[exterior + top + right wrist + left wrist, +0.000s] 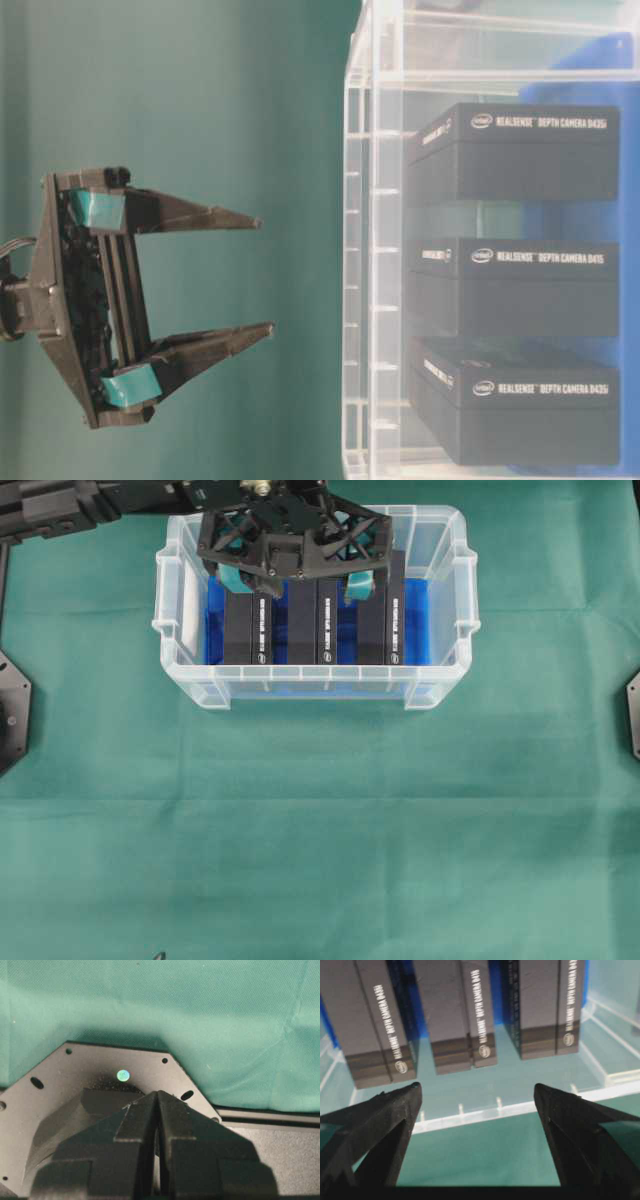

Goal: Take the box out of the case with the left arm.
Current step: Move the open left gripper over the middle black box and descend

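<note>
Three black boxes, middle box (pixel 303 620) the likeliest target, side by side in case (pixel 440 685), long axes across the jaws' gap; left gripper (pixel 297 583) above them, jaws spread wide, empty; right gripper (pixel 156 1105) well apart, jaws pressed together.

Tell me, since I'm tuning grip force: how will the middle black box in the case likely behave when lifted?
The middle box looks like rigid cardboard with flat sides, so probably stiff. Its smooth matte faces may slip slightly. Neighbouring boxes stand close, so it could drag them while leaving the case.
</note>
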`<state>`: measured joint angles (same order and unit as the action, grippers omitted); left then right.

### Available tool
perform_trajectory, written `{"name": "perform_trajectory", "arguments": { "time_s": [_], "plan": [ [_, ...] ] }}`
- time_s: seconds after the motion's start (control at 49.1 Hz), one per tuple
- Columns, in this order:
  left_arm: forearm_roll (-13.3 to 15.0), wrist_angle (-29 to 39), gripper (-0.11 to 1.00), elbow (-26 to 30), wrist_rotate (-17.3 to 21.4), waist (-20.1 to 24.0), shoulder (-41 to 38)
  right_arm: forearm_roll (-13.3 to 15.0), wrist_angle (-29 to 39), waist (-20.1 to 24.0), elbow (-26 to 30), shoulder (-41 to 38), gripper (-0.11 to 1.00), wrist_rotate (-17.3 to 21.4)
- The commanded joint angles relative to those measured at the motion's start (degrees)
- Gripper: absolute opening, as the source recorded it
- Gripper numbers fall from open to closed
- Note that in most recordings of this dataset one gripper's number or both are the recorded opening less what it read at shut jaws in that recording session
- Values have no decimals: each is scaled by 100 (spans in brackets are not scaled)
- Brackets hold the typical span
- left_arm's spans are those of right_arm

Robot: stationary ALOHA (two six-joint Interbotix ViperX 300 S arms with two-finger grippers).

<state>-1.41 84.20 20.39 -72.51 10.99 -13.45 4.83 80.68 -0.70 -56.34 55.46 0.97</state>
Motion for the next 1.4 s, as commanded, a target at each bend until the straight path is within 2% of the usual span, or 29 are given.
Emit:
{"name": "perform_trajectory", "arguments": {
  "time_s": [0.0,1.384],
  "plan": [
    [-26,-26,95,132,9,-9,88,0,0,-9,132,-18,-1,9],
    [-70,-123,95,-185,53,70,97,0,0,-9,141,-18,-1,9]
  ]
}}
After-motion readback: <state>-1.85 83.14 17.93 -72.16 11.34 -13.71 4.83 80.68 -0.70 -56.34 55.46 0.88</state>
